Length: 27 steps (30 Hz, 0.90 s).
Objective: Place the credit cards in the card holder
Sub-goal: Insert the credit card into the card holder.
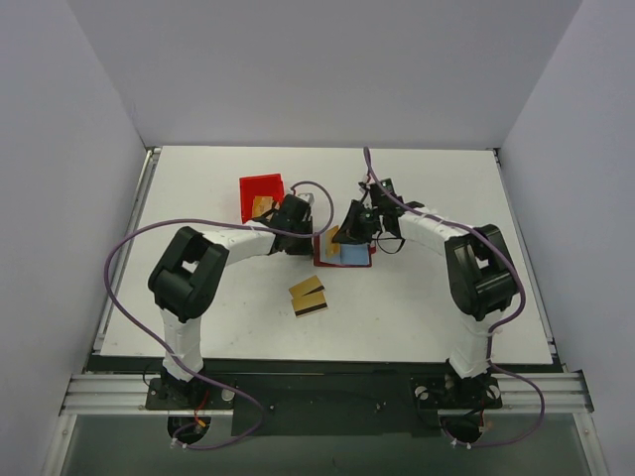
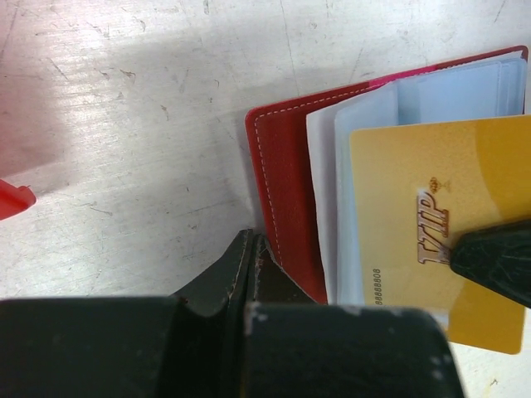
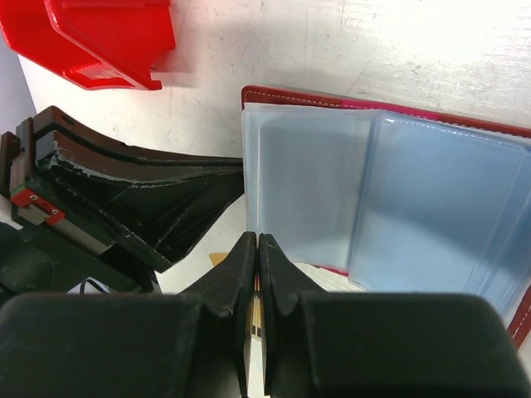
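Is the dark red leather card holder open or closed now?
Open. The dark red leather card holder lies spread flat, its light blue plastic sleeves exposed.

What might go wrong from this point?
The gold card in the right gripper appears to lie on top of the clear sleeves, so it may skid over them instead of entering a slot. The shut left gripper meets only a corner of the wallet, which might pivot when pushed.
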Each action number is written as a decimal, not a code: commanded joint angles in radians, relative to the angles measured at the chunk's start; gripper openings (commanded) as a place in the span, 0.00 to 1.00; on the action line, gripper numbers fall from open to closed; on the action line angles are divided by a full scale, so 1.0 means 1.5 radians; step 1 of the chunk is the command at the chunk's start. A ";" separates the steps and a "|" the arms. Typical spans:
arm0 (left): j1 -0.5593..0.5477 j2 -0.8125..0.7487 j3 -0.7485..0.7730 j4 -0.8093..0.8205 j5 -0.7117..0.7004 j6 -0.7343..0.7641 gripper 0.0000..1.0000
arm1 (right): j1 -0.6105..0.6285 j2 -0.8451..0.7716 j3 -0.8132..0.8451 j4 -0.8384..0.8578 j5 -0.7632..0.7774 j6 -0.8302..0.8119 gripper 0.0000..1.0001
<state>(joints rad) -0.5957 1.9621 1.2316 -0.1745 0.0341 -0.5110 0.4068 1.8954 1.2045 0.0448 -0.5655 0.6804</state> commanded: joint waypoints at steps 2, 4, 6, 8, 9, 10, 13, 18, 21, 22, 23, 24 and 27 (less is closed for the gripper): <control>0.007 -0.011 0.006 -0.051 -0.040 -0.007 0.00 | 0.005 0.031 0.026 -0.011 0.018 -0.004 0.00; 0.007 -0.029 0.003 -0.056 -0.066 -0.007 0.00 | 0.006 0.039 0.025 -0.011 0.024 -0.006 0.00; 0.007 -0.045 0.000 -0.055 -0.081 -0.005 0.00 | 0.005 0.047 0.024 -0.012 0.026 -0.006 0.00; 0.007 -0.061 -0.003 -0.052 -0.094 -0.004 0.00 | 0.005 0.055 0.026 -0.013 0.027 -0.009 0.00; 0.007 -0.070 -0.009 -0.043 -0.099 -0.003 0.00 | 0.005 0.058 0.028 -0.014 0.028 -0.008 0.00; 0.006 -0.081 -0.010 -0.040 -0.101 -0.003 0.00 | 0.006 0.060 0.028 -0.017 0.030 -0.009 0.00; 0.001 -0.102 -0.022 -0.009 -0.086 0.008 0.00 | 0.005 0.060 0.029 -0.018 0.030 -0.011 0.00; -0.014 -0.113 -0.036 0.062 -0.026 0.020 0.00 | 0.005 0.055 0.027 -0.019 0.030 -0.015 0.00; -0.026 -0.098 -0.025 0.081 0.003 0.021 0.00 | 0.004 0.052 0.024 -0.019 0.031 -0.016 0.00; -0.028 -0.087 -0.016 0.083 0.007 0.021 0.00 | 0.004 0.052 0.022 -0.019 0.031 -0.016 0.00; -0.033 -0.082 -0.012 0.083 0.012 0.023 0.00 | 0.004 0.051 0.022 -0.019 0.030 -0.017 0.00; -0.035 -0.071 -0.005 0.080 0.011 0.022 0.00 | 0.004 0.050 0.020 -0.019 0.031 -0.016 0.00; -0.040 -0.047 0.003 0.074 0.010 0.023 0.00 | 0.004 0.046 0.018 -0.019 0.031 -0.017 0.00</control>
<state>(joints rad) -0.6437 1.8462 1.1873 -0.1059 0.0166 -0.4896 0.4076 1.9816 1.2209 0.0418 -0.5388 0.6769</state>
